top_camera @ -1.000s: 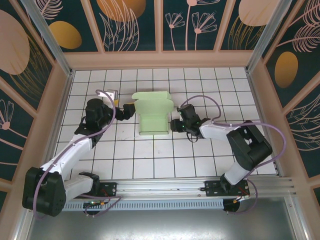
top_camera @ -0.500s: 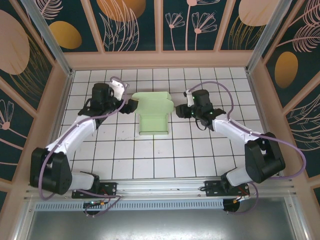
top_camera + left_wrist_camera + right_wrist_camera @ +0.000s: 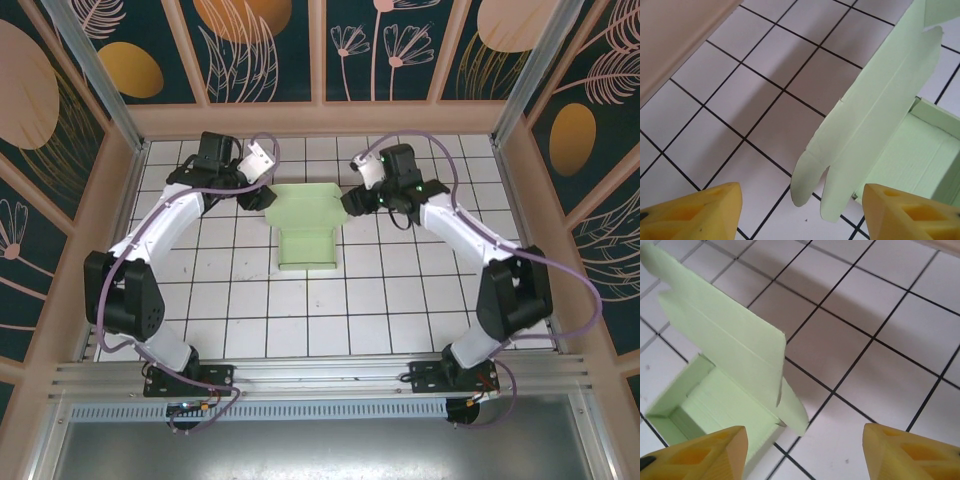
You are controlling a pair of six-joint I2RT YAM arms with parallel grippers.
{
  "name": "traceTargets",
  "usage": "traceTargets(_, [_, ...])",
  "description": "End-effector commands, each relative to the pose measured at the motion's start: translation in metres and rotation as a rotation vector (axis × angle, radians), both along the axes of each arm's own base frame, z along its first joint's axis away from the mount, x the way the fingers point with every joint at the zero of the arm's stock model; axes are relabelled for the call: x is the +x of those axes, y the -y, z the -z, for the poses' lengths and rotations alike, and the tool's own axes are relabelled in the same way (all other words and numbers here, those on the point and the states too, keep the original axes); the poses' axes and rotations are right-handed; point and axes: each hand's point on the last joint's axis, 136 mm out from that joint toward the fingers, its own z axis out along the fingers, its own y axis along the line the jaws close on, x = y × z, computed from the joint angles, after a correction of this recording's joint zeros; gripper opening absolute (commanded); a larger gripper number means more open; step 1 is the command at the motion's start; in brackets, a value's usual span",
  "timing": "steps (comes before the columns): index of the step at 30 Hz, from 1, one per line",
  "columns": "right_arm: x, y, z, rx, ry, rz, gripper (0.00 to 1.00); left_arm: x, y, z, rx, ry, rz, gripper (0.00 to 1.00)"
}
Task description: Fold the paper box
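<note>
The paper box (image 3: pixel 305 232) sits at upper centre of the frame on the gridded table (image 3: pixel 400 300), its wide rear flap raised. The left gripper (image 3: pixel 262 197) and right gripper (image 3: pixel 350 203) flank that flap's ends, jaws apart, gripping nothing. The step appears to be flap closing, so the next move calls for even pressure from both sides.

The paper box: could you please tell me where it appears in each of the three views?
Top external: box just above centre, on the grid table.
Left wrist: right half, its flap slanting from the upper right to the lower middle.
Right wrist: left half, from the top corner to the lower middle.
Shared landmark: the table's black grid lines.
</note>
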Motion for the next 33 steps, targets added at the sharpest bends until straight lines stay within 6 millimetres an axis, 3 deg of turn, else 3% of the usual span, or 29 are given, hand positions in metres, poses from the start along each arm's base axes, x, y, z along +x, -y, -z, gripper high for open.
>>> traceTargets(1, [-0.006, -0.002, 0.015, -0.077, -0.064, -0.203, 0.63, -0.013, 0.001, 0.010, 0.024, -0.063, 0.071, 0.65])
traceTargets(7, [0.004, -0.014, 0.016, -0.109, -0.095, -0.392, 0.63, -0.013, -0.001, 0.017, 0.035, -0.081, 0.064, 0.65])
traceTargets(12, [0.015, -0.020, 0.011, -0.127, -0.134, -0.424, 0.63, -0.017, 0.000, 0.017, 0.029, -0.084, 0.069, 0.65])
traceTargets(18, [0.013, -0.018, 0.001, -0.136, -0.127, -0.440, 0.63, -0.017, 0.001, 0.016, 0.020, -0.071, 0.079, 0.65])
traceTargets(33, [0.011, -0.027, 0.036, -0.156, -0.272, -0.500, 0.47, -0.016, 0.003, 0.020, 0.014, -0.073, 0.083, 0.68])
